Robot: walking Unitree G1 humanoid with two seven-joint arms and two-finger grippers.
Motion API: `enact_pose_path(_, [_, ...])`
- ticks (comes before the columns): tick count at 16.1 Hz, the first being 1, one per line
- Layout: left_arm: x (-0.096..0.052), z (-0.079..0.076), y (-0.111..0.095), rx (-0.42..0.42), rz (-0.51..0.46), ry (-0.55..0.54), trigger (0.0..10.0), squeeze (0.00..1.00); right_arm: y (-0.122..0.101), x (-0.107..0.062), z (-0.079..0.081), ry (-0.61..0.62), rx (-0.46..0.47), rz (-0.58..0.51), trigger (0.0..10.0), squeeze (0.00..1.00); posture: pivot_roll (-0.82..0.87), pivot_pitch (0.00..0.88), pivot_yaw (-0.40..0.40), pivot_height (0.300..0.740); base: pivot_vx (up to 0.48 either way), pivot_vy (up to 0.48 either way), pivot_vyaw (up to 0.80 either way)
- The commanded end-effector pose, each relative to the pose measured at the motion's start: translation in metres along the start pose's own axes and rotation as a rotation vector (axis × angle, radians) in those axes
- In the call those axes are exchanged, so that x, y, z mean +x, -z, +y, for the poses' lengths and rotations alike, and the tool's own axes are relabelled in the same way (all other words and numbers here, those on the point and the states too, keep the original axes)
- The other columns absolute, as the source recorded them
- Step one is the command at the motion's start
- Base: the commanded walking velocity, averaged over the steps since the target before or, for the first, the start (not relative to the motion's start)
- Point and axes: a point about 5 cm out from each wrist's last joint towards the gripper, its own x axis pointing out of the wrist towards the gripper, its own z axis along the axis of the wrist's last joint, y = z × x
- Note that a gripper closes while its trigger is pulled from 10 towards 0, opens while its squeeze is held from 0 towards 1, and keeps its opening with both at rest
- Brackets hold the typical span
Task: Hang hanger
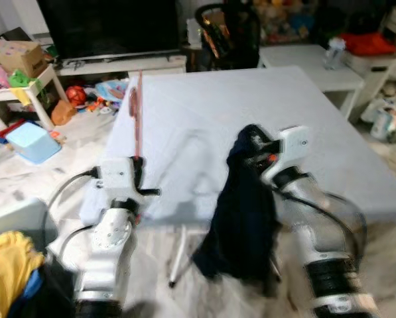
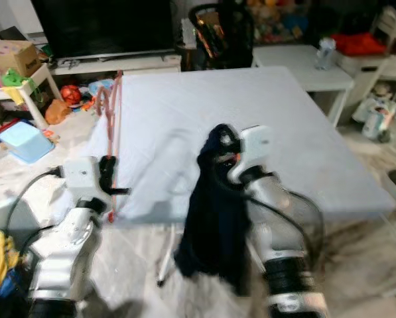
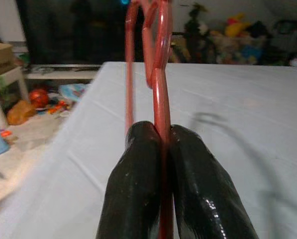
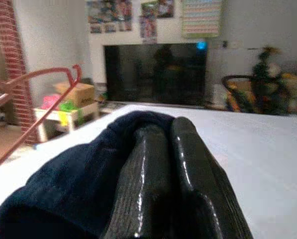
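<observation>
Your left gripper [image 3: 163, 149] pinches the red hanger [image 1: 136, 116] tight and holds it up by the near left edge of the table [image 1: 330, 139]. It is slim plastic, hook on top. Your right gripper [image 4: 160, 149] is pressed shut on the dark shirt [image 1: 241, 212], which hangs beside it. I think you are getting ready. Next, slide the hanger into the shirt.

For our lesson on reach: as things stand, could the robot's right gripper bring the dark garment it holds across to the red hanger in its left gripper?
Probably yes. The right gripper, shut on the dark garment, and the left gripper, clamping the red hanger, are side by side over the table's near edge, with bare tabletop between them.
</observation>
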Motion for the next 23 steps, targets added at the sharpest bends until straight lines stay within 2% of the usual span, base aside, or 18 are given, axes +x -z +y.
enact_pose_path(1, [0.001, -0.004, 0.000, -0.009, 0.005, 0.009, 10.0, 0.00, -0.013, 0.001, -0.009, 0.024, -0.032, -0.049, 10.0, 0.00, -0.09, 0.000, 0.035, 0.740, 0.480, 0.000, 0.00])
enact_pose_path(4, [0.004, -0.003, -0.006, -0.008, -0.009, -0.016, 10.0, 0.00, -0.011, -0.003, -0.011, 0.017, -0.042, -0.038, 10.0, 0.00, -0.08, 0.000, 0.029, 0.740, 0.160, 0.000, 0.00])
enact_pose_path(9, [0.006, -0.005, -0.010, -0.001, -0.022, -0.016, 10.0, 0.00, -0.011, 0.000, -0.009, 0.023, -0.032, -0.038, 10.0, 0.00, -0.08, 0.000, 0.025, 0.740, 0.000, 0.000, 0.00])
enact_pose_path(12, [0.008, -0.010, -0.014, -0.025, -0.035, -0.003, 10.0, 0.00, -0.016, 0.015, -0.008, 0.016, -0.067, -0.050, 10.0, 0.00, -0.08, 0.000, 0.018, 0.740, 0.000, 0.000, 0.00])
enact_pose_path(13, [0.010, -0.011, -0.013, -0.031, -0.033, -0.003, 10.0, 0.00, -0.031, 0.038, -0.010, 0.039, -0.046, -0.087, 10.0, 0.00, -0.08, 0.000, 0.018, 0.740, 0.000, 0.000, 0.00])
enact_pose_path(14, [0.010, -0.012, -0.012, -0.040, -0.028, -0.006, 10.0, 0.00, -0.044, 0.054, -0.010, 0.040, -0.043, -0.115, 10.0, 0.00, -0.08, 0.000, 0.017, 0.740, 0.000, 0.000, 0.00])
enact_pose_path(16, [0.011, -0.013, -0.012, -0.046, -0.026, -0.005, 10.0, 0.00, -0.060, 0.074, -0.007, 0.042, -0.028, -0.141, 10.0, 0.00, -0.08, 0.000, 0.014, 0.740, 0.000, 0.000, 0.00])
enact_pose_path(17, [0.010, -0.013, -0.012, -0.047, -0.027, -0.006, 10.0, 0.00, -0.086, 0.099, -0.001, 0.051, -0.002, -0.167, 10.0, 0.00, -0.07, 0.000, 0.004, 0.740, 0.000, 0.000, 0.00])
enact_pose_path(18, [0.010, -0.012, -0.012, -0.046, -0.026, -0.012, 10.0, 0.00, -0.096, 0.107, 0.001, 0.060, -0.003, -0.183, 10.0, 0.00, -0.06, 0.000, -0.001, 0.740, 0.000, 0.000, 0.00])
enact_pose_path(19, [0.009, -0.009, -0.012, -0.046, -0.029, -0.033, 10.0, 0.00, -0.123, 0.117, -0.004, 0.144, -0.015, -0.233, 10.0, 0.00, -0.05, 0.000, -0.009, 0.740, 0.000, 0.000, 0.00])
enact_pose_path(21, [0.008, -0.008, -0.013, -0.045, -0.036, -0.043, 10.0, 0.00, -0.152, 0.120, -0.021, 0.297, -0.001, -0.306, 10.0, 0.00, -0.04, 0.000, -0.019, 0.740, 0.000, 0.000, 0.00])
enact_pose_path(22, [0.007, -0.008, -0.013, -0.045, -0.038, -0.044, 10.0, 0.00, -0.177, 0.119, -0.028, 0.335, 0.032, -0.388, 10.0, 0.00, -0.03, 0.000, -0.024, 0.740, 0.000, 0.000, 0.00])
enact_pose_path(23, [0.006, -0.005, -0.011, -0.048, -0.030, -0.053, 10.0, 0.00, -0.203, 0.117, -0.028, 0.334, -0.038, -0.484, 10.0, 0.00, -0.03, 0.000, -0.025, 0.740, 0.000, 0.000, 0.00])
